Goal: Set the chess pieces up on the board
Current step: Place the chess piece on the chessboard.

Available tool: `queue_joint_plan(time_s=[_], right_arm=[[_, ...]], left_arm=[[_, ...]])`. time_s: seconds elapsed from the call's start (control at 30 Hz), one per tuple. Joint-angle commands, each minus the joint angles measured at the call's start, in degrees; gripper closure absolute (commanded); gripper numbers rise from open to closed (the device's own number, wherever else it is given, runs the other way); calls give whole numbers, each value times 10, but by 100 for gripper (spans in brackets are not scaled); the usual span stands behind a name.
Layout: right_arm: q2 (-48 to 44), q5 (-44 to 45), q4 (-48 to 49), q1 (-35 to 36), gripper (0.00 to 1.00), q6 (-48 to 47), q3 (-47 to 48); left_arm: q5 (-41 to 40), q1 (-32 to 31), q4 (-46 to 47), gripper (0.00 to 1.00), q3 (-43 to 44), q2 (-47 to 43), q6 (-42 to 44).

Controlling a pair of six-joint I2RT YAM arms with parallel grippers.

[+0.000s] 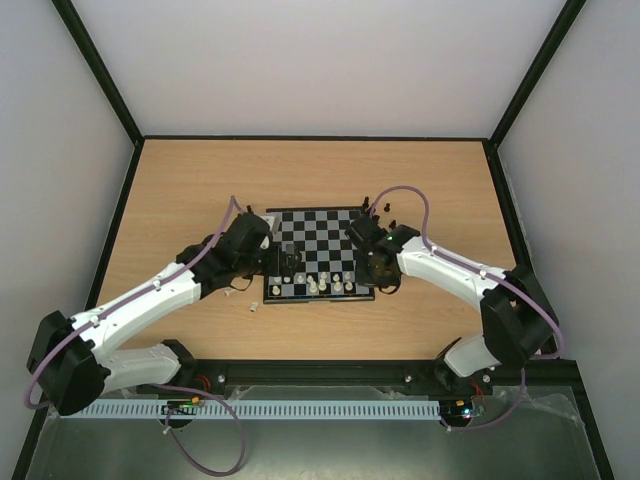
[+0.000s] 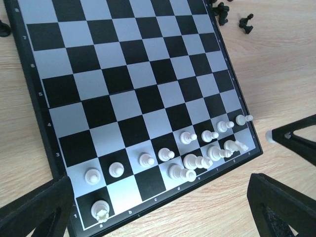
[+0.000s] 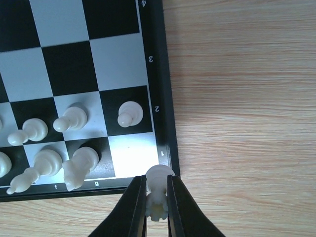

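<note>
The board (image 1: 318,240) lies mid-table. Cream-white chess pieces (image 1: 325,285) fill its two near rows: a line of pawns (image 2: 189,137), a rook (image 2: 100,209) on the left corner and taller figures (image 2: 197,161) right of centre. My right gripper (image 3: 157,197) is shut on a white rook (image 3: 159,190), held upright just over the board's near right corner, beside a bare pale corner square (image 3: 133,155). My left gripper (image 2: 158,217) hangs open over the board's near left edge with nothing between its fingers (image 2: 34,212).
Several black pieces (image 2: 246,22) lie loose on the wood past the board's far right corner (image 1: 385,207). One small white piece (image 1: 252,304) lies on the table off the board's near left corner. Pale side walls border the table.
</note>
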Motion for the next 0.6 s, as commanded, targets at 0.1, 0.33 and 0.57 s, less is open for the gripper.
queue_joint_plan(time_s=[0.1,0.33,0.57], right_arm=[[32,-25,-27,14,94,-34,12],[52,-38,-8,20,94,-41,10],[66,-41,6,21,93,-44,12]], left_arm=[[-19,14,-30,1,12,-23,2],[-21,17,-32,1,12,-24,1],[-22,20,-33,1,10,-25,1]])
